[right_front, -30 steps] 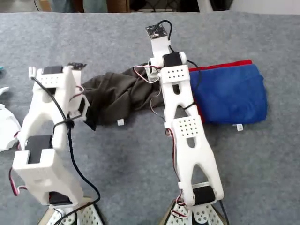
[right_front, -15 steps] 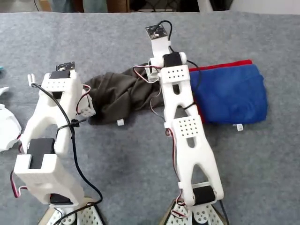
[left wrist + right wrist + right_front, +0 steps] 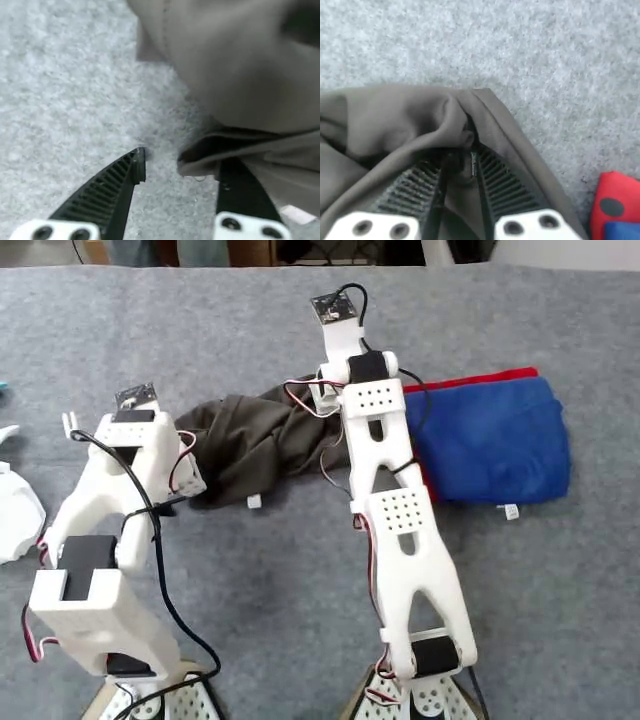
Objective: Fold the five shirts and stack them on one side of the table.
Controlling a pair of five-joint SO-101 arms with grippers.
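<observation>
- The olive shirt (image 3: 250,445) lies bunched mid-worktop (image 3: 300,620), between the two arms. It is just beside the folded blue shirt (image 3: 490,440), which rests on a red shirt (image 3: 500,375) at the right side.
- The right claw (image 3: 463,164) is pinching a thick ridge of the olive shirt near its far edge. That grip looks sound and should be left as it is.
- The left claw (image 3: 182,167) is spread and low over the worktop. A hem corner sits between its fingers, one on bare worktop, the other over cloth.
- Best move, I judge: ease the left claw slightly onto the corner, then close so it bites the hem rather than a loose fold.
- Then lift both ends and draw them apart to flatten the shirt before folding.
- Pull away from the blue stack, so it is not dragged askew.
</observation>
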